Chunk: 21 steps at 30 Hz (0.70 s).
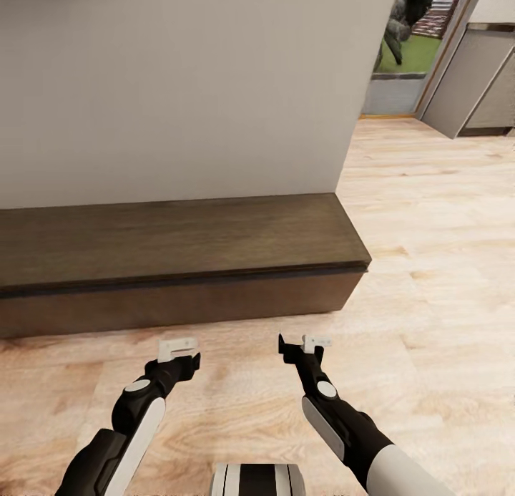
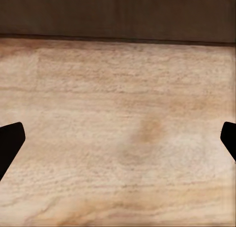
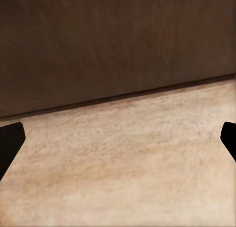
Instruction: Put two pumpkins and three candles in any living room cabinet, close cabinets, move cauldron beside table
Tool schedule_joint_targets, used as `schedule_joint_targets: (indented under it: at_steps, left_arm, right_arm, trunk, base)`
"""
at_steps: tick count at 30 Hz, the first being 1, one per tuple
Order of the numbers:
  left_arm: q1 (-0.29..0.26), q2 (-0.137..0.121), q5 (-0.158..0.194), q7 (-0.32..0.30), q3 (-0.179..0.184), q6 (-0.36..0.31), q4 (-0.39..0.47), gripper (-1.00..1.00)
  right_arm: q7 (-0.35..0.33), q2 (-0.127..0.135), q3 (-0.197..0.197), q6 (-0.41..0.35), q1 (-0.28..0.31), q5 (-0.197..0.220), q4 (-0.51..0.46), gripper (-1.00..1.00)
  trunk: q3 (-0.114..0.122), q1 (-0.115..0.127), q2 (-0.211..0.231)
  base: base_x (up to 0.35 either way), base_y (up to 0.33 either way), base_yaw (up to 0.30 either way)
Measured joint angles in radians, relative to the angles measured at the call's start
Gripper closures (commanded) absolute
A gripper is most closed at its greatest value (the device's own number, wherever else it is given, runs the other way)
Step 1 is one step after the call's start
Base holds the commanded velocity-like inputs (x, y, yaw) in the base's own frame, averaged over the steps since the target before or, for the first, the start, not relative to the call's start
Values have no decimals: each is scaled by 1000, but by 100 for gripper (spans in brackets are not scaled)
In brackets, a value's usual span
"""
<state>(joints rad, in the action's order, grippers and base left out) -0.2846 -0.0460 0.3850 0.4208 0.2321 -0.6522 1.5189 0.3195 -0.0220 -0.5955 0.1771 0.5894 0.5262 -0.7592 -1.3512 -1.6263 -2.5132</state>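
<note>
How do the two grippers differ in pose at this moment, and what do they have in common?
In the head view, the left gripper sits farther from the cabinet's right end than the right gripper. The left forearm angles up to the right, while the right forearm angles up to the left. Shared: both are open and empty, held low over the wood floor just short of the cabinet front, which looks closed.

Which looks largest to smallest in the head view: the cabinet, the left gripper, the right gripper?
1. The cabinet, by far the largest.
2. The left gripper and the right gripper look about alike, so I do not rank them.
</note>
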Motion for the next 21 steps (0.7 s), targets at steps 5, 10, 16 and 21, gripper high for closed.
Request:
schedule_joint_targets:
  at_steps: [5,10,16,21]
  left_arm:
    - [0,1,1,0,3,-21,1,-100]
    - [-2,27,3,1,1,-96,2,-100]
    - [-4,40,5,2,-2,-115,2,-100]
    - [-6,40,6,2,-2,-132,2,-100]
  right_arm:
    - [0,1,0,-2,0,1,-2,-100]
    - [0,-2,0,-7,0,2,-5,-100]
    - [0,-1,0,-22,0,2,-10,-100]
    - [0,-2,0,-23,0,4,-7,-100]
  trunk:
    - [15,2,1]
    - [35,4,2]
    - [58,7,3]
    - [77,9,5]
  base:
    - [-10,-1,0]
    - [-65,0,0]
    - [-205,0,0]
    - [-37,0,0]
